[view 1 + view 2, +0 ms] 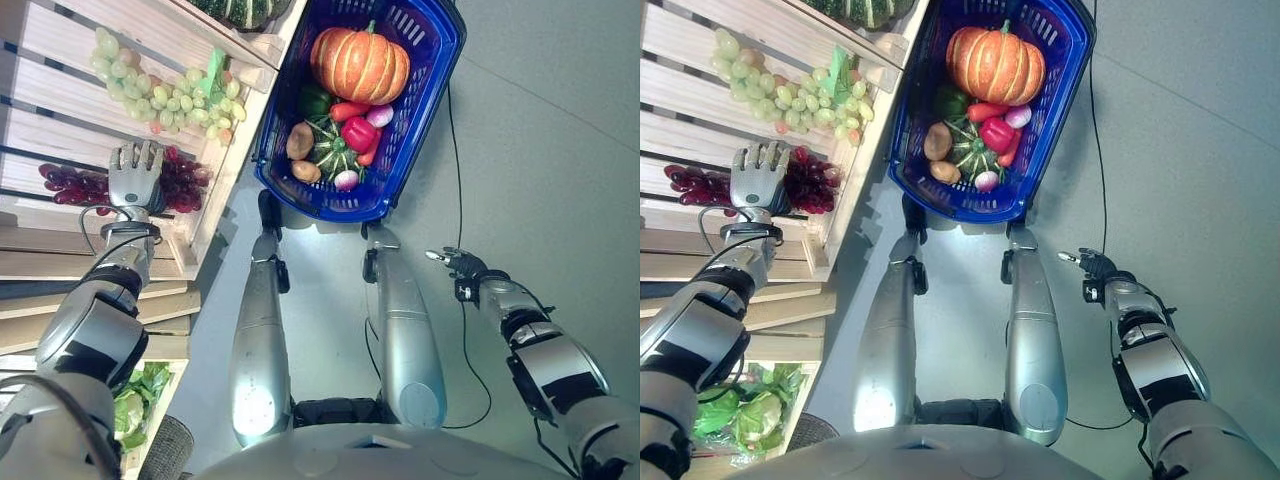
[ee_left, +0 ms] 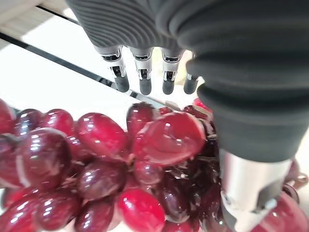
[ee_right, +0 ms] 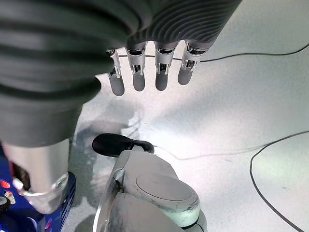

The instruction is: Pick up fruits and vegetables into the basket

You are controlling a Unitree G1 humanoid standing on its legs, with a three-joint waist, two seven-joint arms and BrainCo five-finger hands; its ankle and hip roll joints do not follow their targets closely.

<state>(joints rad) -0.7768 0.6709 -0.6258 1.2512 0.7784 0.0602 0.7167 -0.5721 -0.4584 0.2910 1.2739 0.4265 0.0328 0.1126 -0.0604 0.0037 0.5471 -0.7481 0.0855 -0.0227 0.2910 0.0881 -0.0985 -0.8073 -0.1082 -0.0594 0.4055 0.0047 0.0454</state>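
Observation:
A bunch of red grapes (image 1: 178, 182) lies on a wooden slatted shelf (image 1: 60, 100) at the left. My left hand (image 1: 135, 175) hovers over it with straight fingers (image 2: 145, 77) spread above the grapes (image 2: 111, 164), holding nothing. A bunch of green grapes (image 1: 165, 95) lies further up on the same shelf. The blue basket (image 1: 430, 75) stands on the floor ahead and holds a pumpkin (image 1: 360, 62), a red pepper (image 1: 358, 133), a striped squash, potatoes and other vegetables. My right hand (image 1: 455, 263) hangs open over the grey floor at the right, fingers (image 3: 137, 72) relaxed.
A dark green squash (image 1: 240, 10) sits on the shelf top next to the basket. Leafy greens (image 1: 135, 400) lie in a lower crate at the bottom left. The wooden crate's front wall (image 1: 225, 170) separates the grapes from the basket.

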